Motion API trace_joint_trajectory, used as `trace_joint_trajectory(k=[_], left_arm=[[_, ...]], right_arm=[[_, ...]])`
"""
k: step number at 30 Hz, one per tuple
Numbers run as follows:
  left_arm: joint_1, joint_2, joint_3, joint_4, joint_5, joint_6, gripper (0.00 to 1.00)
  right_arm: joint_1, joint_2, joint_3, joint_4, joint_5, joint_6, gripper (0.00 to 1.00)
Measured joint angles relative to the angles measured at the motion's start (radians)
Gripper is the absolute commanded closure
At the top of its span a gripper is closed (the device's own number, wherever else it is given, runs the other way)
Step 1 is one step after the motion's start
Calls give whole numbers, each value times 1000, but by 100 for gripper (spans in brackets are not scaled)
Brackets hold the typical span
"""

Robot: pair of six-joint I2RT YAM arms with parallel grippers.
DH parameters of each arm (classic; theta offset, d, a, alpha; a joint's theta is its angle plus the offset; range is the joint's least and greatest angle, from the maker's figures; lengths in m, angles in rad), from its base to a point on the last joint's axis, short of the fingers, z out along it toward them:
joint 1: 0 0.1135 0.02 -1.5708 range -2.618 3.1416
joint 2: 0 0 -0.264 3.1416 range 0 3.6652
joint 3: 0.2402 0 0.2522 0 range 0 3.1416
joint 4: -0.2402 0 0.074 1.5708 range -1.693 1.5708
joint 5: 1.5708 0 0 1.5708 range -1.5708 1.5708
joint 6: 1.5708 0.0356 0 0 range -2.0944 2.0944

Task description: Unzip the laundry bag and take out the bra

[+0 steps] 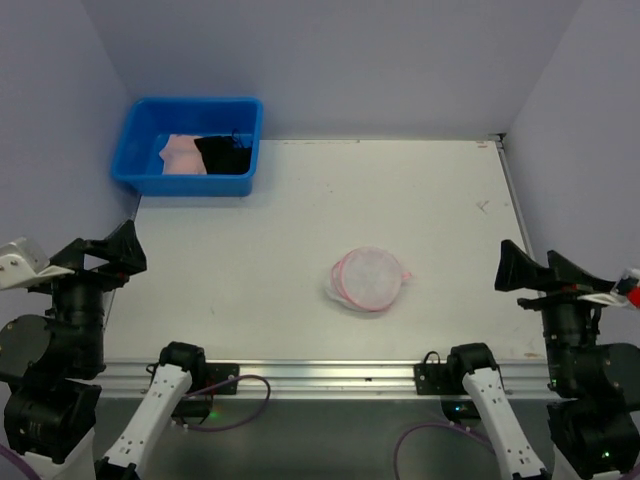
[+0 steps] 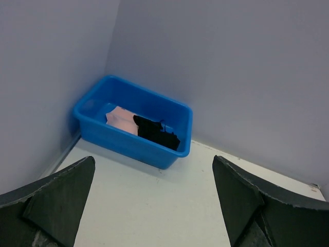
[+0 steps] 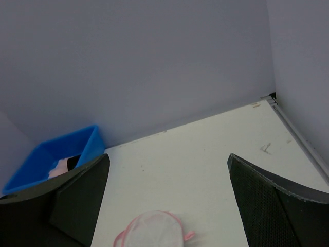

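The blue tub (image 1: 180, 184) is glossy moulded plastic, smooth, with soft highlights along its rim. Inside it lie 2 soft fabrics: pink cloth (image 1: 182, 156), dull, and black cloth (image 1: 224, 155), matt. The table (image 1: 300, 220) under the tub is matt white and smooth, with faint scuffs. The laundry bag (image 1: 371, 279), lying apart from the tub, is fine see-through white mesh with a pink zipper rim. The right gripper (image 3: 167, 200) has matt black fingers (image 3: 277, 206), finely dimpled.

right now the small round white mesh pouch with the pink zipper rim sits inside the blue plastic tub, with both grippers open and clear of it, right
Not inside. The top external view shows the mesh pouch lying on the white table, well apart from the blue tub. The left gripper and right gripper are open and clear of it.
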Motion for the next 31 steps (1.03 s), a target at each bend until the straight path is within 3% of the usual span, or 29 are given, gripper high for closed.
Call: trace_joint_trajectory(k=[8, 31], left_arm=[[-1, -66, -67, -61, -34, -10, 0], [-21, -69, -122, -76, -41, -13, 0]], right_arm=[[14, -95, -18, 11, -3, -38, 1], [26, -97, -48, 17, -53, -65, 1]])
